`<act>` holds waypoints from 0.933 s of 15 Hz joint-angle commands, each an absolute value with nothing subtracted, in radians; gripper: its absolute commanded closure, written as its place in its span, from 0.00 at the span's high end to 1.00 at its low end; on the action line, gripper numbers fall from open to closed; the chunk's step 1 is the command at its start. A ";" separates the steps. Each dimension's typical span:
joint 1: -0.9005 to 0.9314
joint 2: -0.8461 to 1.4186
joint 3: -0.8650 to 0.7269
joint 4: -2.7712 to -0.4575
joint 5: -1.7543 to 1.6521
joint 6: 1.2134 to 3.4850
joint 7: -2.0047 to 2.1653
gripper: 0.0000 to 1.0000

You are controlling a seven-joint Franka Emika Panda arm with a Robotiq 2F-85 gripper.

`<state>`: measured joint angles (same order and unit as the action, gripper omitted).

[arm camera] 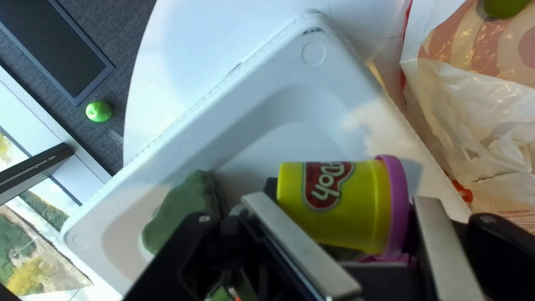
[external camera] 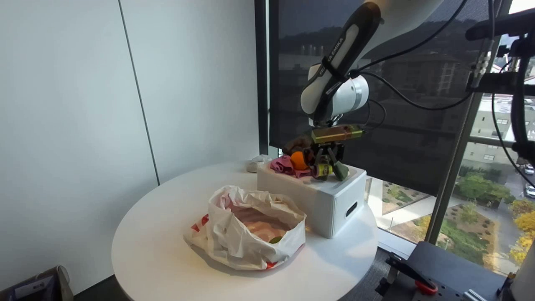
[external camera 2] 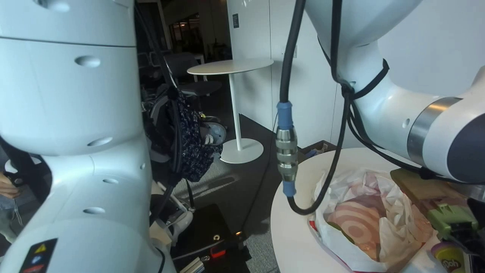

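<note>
A yellow Play-Doh can (arm camera: pixel 334 205) with a purple lid lies sideways between the fingers of my gripper (arm camera: pixel 343 200). Its base is against the left finger and its lid against the right, so the jaws are shut on it. In an exterior view the can (external camera: pixel 323 169) shows just below the gripper (external camera: pixel 325 162), over the white box (external camera: pixel 292 200); whether it touches the box is unclear. Left of the can in the wrist view, a green soft object (arm camera: pixel 179 213) rests in the recess of the box. An orange ball (external camera: pixel 299 161) and pink-purple cloth (external camera: pixel 282 164) sit beside the gripper.
A white plastic bag (external camera: pixel 234 234) stands wide-mouthed in front of the box, with a green item (external camera: pixel 276 239) inside. Both are on a round white table (external camera: pixel 154 251). A crumpled pale bundle (external camera: pixel 257 163) lies behind. On the floor is a green apple-like object (arm camera: pixel 98 111).
</note>
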<state>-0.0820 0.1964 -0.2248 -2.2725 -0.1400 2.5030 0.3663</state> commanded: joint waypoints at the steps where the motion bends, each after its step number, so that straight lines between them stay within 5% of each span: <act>1: -0.089 0.211 -0.236 -2.270 -0.168 2.531 0.413 0.31; 3: -0.090 0.218 -0.237 -2.271 -0.158 2.542 0.414 0.31; 4: -0.090 0.220 -0.237 -2.272 -0.156 2.545 0.416 0.81; 7: -0.089 0.220 -0.238 -2.277 -0.153 2.551 0.419 0.98; 14: -0.088 0.127 -0.181 -2.322 -0.086 2.459 0.297 1.00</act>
